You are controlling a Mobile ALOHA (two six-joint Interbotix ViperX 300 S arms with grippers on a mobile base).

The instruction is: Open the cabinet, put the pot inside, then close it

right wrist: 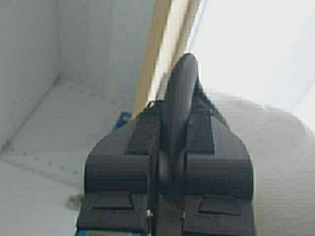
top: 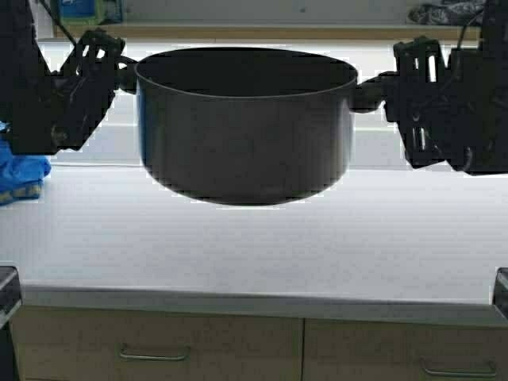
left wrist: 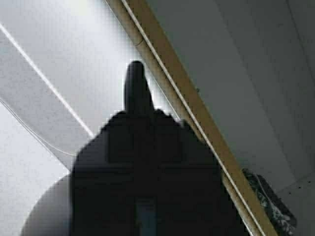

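Note:
The grey pot (top: 246, 135) hangs in the air above the countertop, held level between both arms. My left gripper (top: 119, 71) is shut on the pot's left loop handle (left wrist: 135, 83). My right gripper (top: 389, 83) is shut on the right loop handle (right wrist: 179, 98). The pot's wall shows beside each handle in the wrist views (right wrist: 275, 162). The cabinet's wooden shelf edge (top: 262, 32) runs just behind and above the pot's rim, and it also shows in the wrist views (left wrist: 187, 93) (right wrist: 157, 59). The cabinet doors are out of view.
A white countertop (top: 254, 246) lies below the pot. A blue cloth (top: 20, 178) sits at its left edge. Base cabinet drawers with bar pulls (top: 155, 353) are under the counter. A dark patterned item (top: 440, 12) lies on the shelf at the right.

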